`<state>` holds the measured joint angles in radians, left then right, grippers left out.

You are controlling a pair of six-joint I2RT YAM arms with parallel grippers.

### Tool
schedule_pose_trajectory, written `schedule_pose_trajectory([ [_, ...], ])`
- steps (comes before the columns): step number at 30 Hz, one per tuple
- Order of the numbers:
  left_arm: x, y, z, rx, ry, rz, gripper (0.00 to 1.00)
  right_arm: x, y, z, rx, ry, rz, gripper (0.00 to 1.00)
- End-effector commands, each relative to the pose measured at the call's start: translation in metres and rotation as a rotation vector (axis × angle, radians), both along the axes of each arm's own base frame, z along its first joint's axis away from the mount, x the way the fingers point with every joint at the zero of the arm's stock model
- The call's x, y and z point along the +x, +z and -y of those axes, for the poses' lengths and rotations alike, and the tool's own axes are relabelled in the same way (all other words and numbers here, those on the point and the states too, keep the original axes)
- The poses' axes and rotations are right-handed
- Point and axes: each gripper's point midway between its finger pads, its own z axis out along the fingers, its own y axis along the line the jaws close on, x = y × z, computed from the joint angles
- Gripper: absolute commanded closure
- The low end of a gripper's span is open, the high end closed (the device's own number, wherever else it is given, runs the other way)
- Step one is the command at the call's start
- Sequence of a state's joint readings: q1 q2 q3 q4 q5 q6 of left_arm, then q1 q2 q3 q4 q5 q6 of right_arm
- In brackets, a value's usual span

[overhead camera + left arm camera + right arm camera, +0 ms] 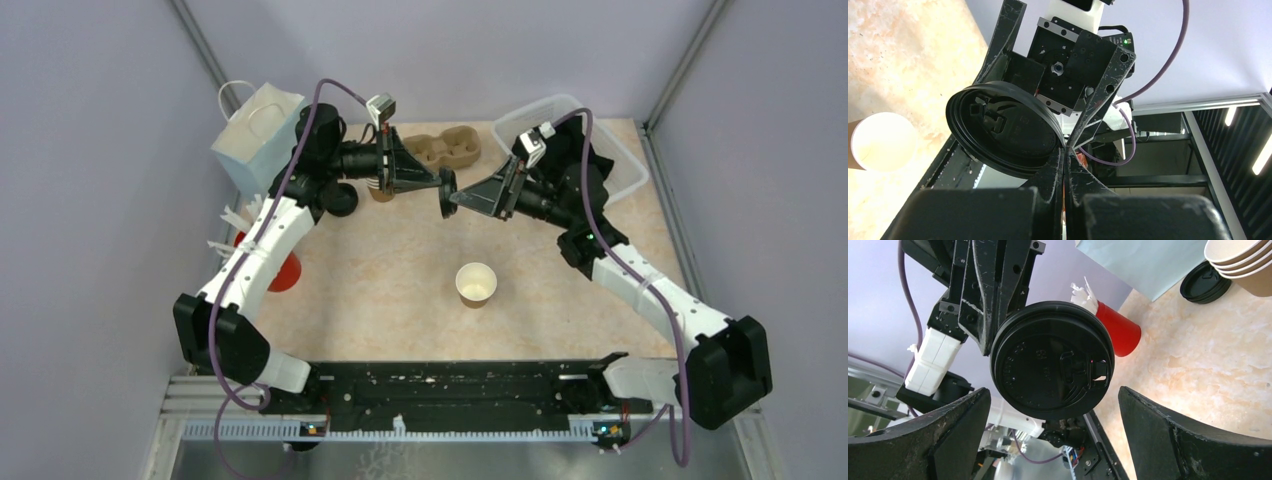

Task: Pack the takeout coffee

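Mid-air handover here: the left gripper (443, 190) has its jaws pressed together on the rim of a black lid (448, 194), holding it on edge well above the table, up beyond the open cup (476, 284). The right gripper (465, 200) faces it from the far side, jaws spread wide either side of the lid and, from its wrist view, not touching it. This looks like passing the lid across before capping that cup. Next, the right jaws need to close squarely across the lid without knocking it out of that thin rim pinch. The left arm (262, 245) and right arm (640, 285) both angle inward, wrists roughly level, meeting nose to nose beyond the cup.
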<state>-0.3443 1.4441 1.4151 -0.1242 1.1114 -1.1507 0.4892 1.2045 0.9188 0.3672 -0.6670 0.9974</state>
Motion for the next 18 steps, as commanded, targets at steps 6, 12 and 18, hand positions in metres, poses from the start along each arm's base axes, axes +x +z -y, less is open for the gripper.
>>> schedule_pose_trajectory([
  [6, -0.0159, 0.0185, -0.0039, -0.034, -0.035, 0.071, 1.0, -0.0019, 0.0331, -0.0079, 0.068, 0.019, 0.069, 0.01],
  [12, -0.0172, 0.0184, -0.0044, -0.034, -0.043, 0.071, 1.0, -0.0007, 0.0355, -0.0083, 0.081, 0.016, 0.07, 0.02],
  [18, -0.0181, 0.0166, -0.0042, -0.032, -0.05, 0.069, 1.0, 0.0001, 0.0353, -0.0105, 0.086, 0.02, 0.063, 0.04],
])
